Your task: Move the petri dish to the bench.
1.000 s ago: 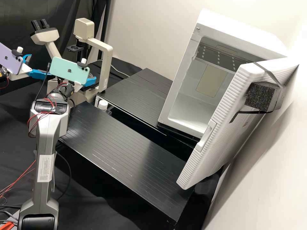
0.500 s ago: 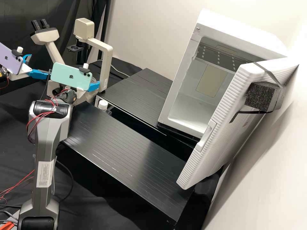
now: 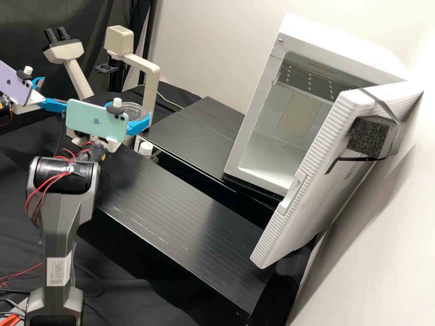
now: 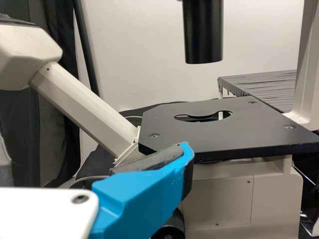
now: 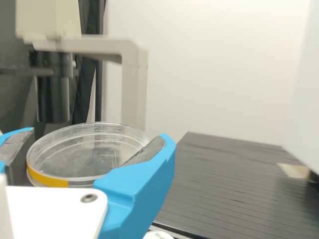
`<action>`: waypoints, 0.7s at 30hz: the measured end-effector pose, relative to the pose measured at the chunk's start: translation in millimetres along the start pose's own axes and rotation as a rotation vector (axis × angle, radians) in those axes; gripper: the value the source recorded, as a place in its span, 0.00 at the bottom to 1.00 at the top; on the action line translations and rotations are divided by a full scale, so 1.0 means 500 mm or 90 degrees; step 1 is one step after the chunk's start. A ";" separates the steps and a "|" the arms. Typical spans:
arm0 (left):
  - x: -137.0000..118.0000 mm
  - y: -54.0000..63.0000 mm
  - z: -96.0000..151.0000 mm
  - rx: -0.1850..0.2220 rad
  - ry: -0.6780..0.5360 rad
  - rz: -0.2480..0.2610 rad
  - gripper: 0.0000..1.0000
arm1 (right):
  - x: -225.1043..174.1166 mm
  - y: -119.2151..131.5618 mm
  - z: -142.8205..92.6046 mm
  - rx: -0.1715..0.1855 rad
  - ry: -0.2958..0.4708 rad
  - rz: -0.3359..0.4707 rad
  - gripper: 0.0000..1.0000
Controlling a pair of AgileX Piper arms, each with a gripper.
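Pale wall (image 3: 208,50) behind, the right tool (image 3: 134,117) grips the petri dish (image 5: 82,158).

Gry arm (image 3: 56,226), red wires (image 3: 45,183), wht label (image 3: 58,272)

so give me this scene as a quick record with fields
item: clear round petri dish with yellow side band
held by: right blue-fingered tool
other tool: left, blue-fingered, open
instrument: cream microscope with black stage
storage: white cabinet, ribbed door open
surface: black slatted platforms
status: dish not yet set down
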 end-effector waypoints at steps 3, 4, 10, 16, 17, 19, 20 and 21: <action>0.000 0.000 0.000 0.000 0.000 0.000 1.00 | -0.055 0.014 0.018 -0.005 0.009 0.013 0.00; 0.000 0.000 0.000 0.000 0.000 0.000 1.00 | -0.071 0.020 0.022 -0.003 0.010 0.015 0.00; 0.000 0.000 0.000 0.000 0.000 0.000 1.00 | -0.177 0.060 0.091 0.006 -0.043 0.013 0.00; 0.000 0.000 0.000 0.000 0.000 0.000 1.00 | -0.266 0.100 0.148 0.027 -0.099 0.045 0.00; 0.000 0.000 0.000 0.000 0.000 0.000 1.00 | -0.281 0.105 0.155 0.031 -0.105 0.051 0.00; 0.000 0.000 0.000 0.000 0.000 0.000 1.00 | -0.301 0.115 0.165 0.033 -0.113 0.065 0.00; 0.000 0.000 0.000 0.000 0.000 0.000 1.00 | -0.305 0.119 0.165 0.035 -0.112 0.072 0.00; 0.000 0.000 0.000 0.000 0.000 0.000 1.00 | -0.308 0.122 0.165 0.037 -0.113 0.080 0.00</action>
